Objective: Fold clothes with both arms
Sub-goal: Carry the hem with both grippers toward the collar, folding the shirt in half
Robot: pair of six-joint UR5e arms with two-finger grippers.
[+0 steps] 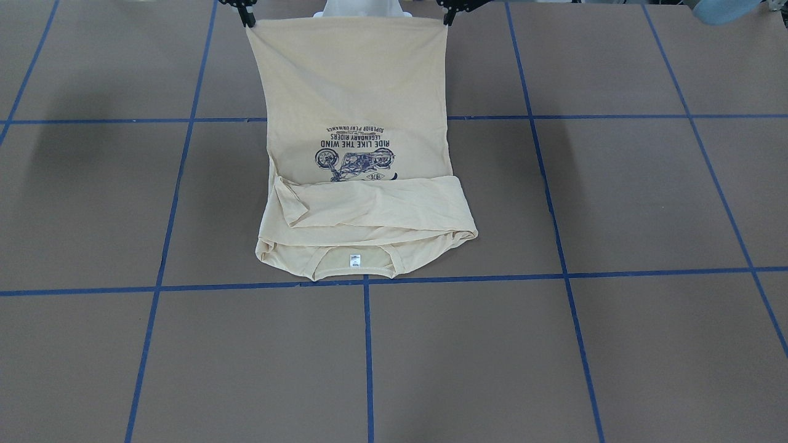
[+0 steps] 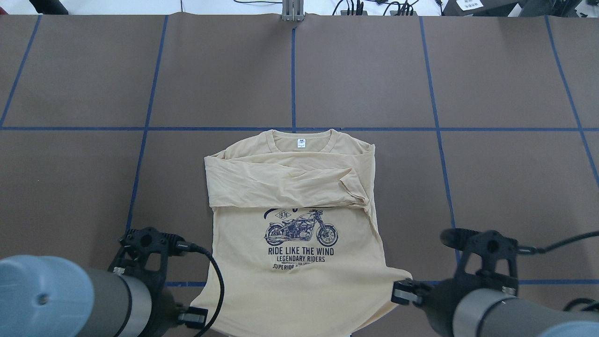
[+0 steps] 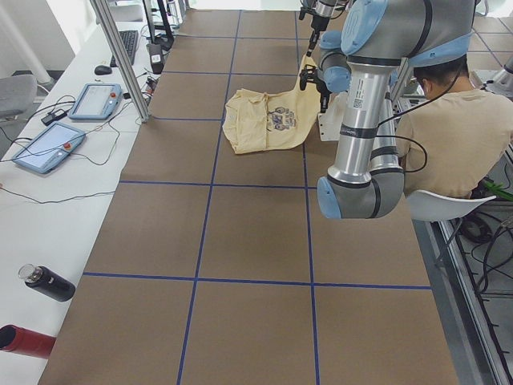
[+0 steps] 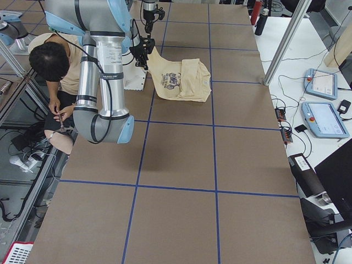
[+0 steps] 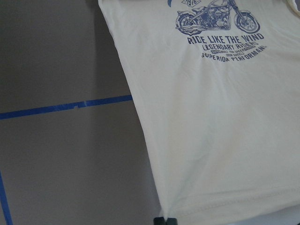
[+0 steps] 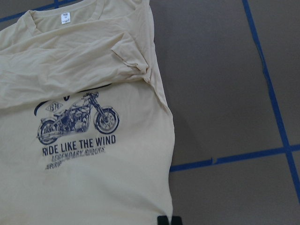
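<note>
The clothes [image 2: 299,276] are one pale cream-yellow long-sleeved T-shirt with a navy motorcycle print. Its collar and white label [image 1: 354,261] lie flat on the table, away from the robot. Both sleeves [image 2: 285,185] are folded across the chest. The hem end is lifted off the table and stretched between the arms. My left gripper [image 1: 448,17] is shut on one hem corner, and its fingertips [image 5: 164,220] pinch the cloth in the wrist view. My right gripper [image 1: 246,18] is shut on the other corner, pinched by its fingertips [image 6: 168,220].
Brown table [image 2: 491,178] marked by a blue tape grid [image 2: 293,84]. A person [image 3: 457,128] sits beside the robot's base. Control tablets [image 3: 96,100] and two bottles [image 3: 48,282] lie along the far side of the table. The white pedestal [image 1: 360,9] stands behind the hem.
</note>
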